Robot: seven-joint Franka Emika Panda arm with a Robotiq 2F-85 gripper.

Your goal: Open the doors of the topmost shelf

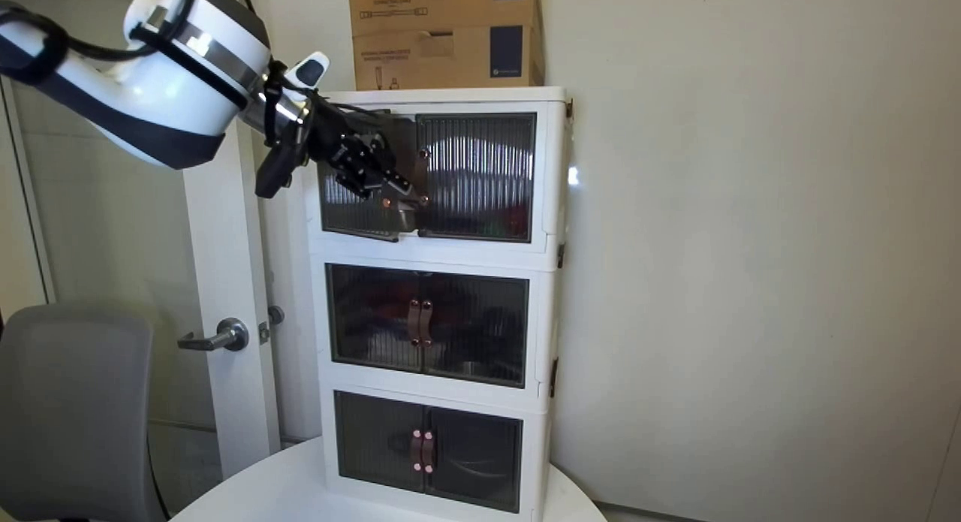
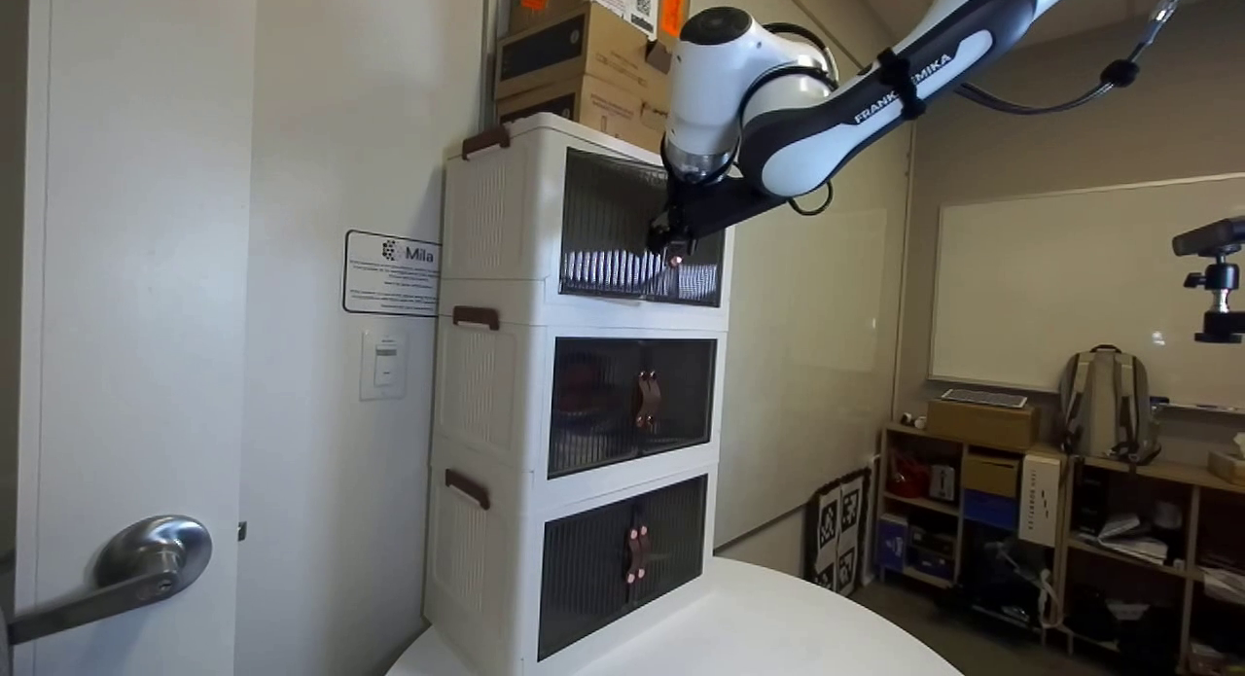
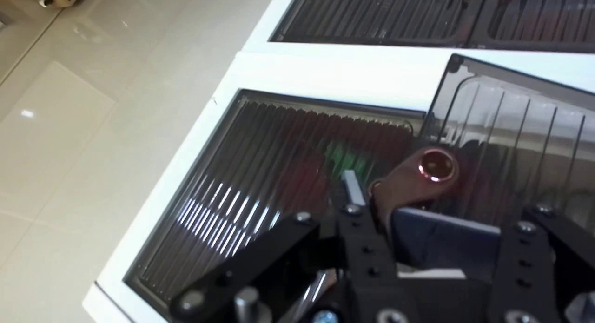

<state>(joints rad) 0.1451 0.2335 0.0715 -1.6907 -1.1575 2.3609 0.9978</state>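
Observation:
The topmost shelf (image 1: 480, 253) is the upper third of the white three-tier cabinet; it also shows in an exterior view (image 2: 496, 209). Its closed door (image 1: 480, 176) has a ribbed translucent panel and a brown handle (image 1: 423, 176). The door on the gripper's side (image 1: 353, 218) is slightly ajar, its free edge swung outward. In the wrist view this ajar door (image 3: 520, 100) overlaps the closed door (image 3: 260, 151). My gripper (image 1: 405, 192) is at the ajar door's handle (image 3: 413, 174). Its finger bodies are apart, and the handle runs down between them. The handle's lower end is hidden by a dark plate.
Cardboard boxes (image 1: 447, 56) stand on top of the cabinet. Two closed compartments (image 1: 428, 327) lie below. The cabinet stands on a round white table (image 2: 807, 618). A room door (image 1: 229, 297) and a grey chair (image 1: 75, 409) are beside it.

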